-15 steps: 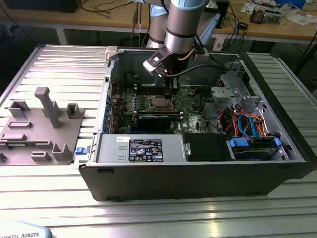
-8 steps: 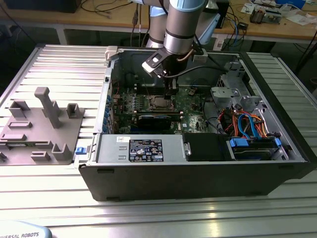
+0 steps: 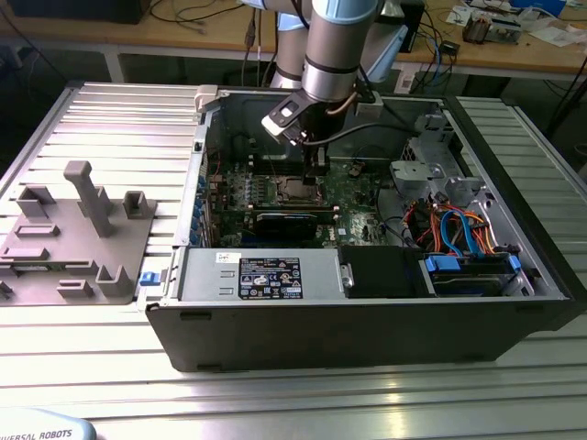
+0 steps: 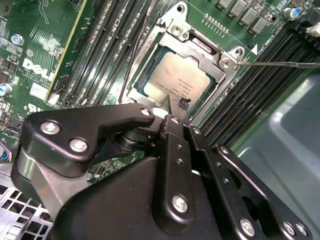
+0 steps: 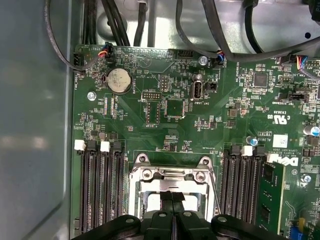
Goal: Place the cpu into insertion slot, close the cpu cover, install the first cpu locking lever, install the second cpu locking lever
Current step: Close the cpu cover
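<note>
Work surface: ribbed aluminium table [image 3: 83, 367], slats running across, bright glare patches toward the front edge. Behind it: wooden bench [image 3: 523, 60] along the back, loose cables [image 3: 197, 14] and papers [image 3: 559, 35] on top, dark shadow underneath

Counts: 1 cpu [image 4: 172, 80], 1 cpu cover [image 4: 200, 49], 1 insertion slot [image 4: 144, 56]. 2 memory-slot banks [image 5: 102, 190] flanking the insertion slot. 1 coin cell [image 5: 119, 80].

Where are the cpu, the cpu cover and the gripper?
cpu [image 4: 172, 80], second wrist view, centre of its grey metal top.
cpu cover [image 4: 200, 52], second wrist view, frame edge beside the cpu.
gripper [image 5: 172, 197], first wrist view, where its shut fingertips meet.
</note>
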`<state>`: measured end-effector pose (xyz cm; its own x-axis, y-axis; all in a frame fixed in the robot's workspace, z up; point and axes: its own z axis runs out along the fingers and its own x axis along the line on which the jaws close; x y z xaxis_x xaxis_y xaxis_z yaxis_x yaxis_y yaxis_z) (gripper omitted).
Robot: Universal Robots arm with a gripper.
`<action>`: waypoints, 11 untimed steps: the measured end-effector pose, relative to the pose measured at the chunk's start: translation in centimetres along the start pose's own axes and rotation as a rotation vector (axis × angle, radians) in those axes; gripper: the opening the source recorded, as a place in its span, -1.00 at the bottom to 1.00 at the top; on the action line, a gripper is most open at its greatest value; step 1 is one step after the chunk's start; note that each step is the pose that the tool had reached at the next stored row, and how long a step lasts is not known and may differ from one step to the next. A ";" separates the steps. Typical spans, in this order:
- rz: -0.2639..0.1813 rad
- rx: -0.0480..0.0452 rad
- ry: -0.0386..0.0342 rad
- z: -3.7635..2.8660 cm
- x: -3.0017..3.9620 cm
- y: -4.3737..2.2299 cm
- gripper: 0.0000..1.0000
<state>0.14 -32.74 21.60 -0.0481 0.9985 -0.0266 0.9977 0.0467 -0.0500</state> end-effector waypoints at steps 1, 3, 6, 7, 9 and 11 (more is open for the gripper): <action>0.000 0.0000 0.0000 0.04 0.00 -0.01 -0.79; 0.000 0.0000 0.0001 0.10 0.01 -0.05 -0.79; 0.000 0.0000 0.0000 0.22 0.01 -0.13 -0.79; 0.000 0.0000 0.0001 0.25 0.01 -0.15 -0.79; 0.000 0.0000 0.0000 0.30 0.02 -0.18 -0.79; 0.000 0.0000 0.0000 0.38 0.02 -0.23 -0.79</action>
<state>-0.11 -32.74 21.23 -0.0481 0.9985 -0.0266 0.9977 0.0467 -0.0501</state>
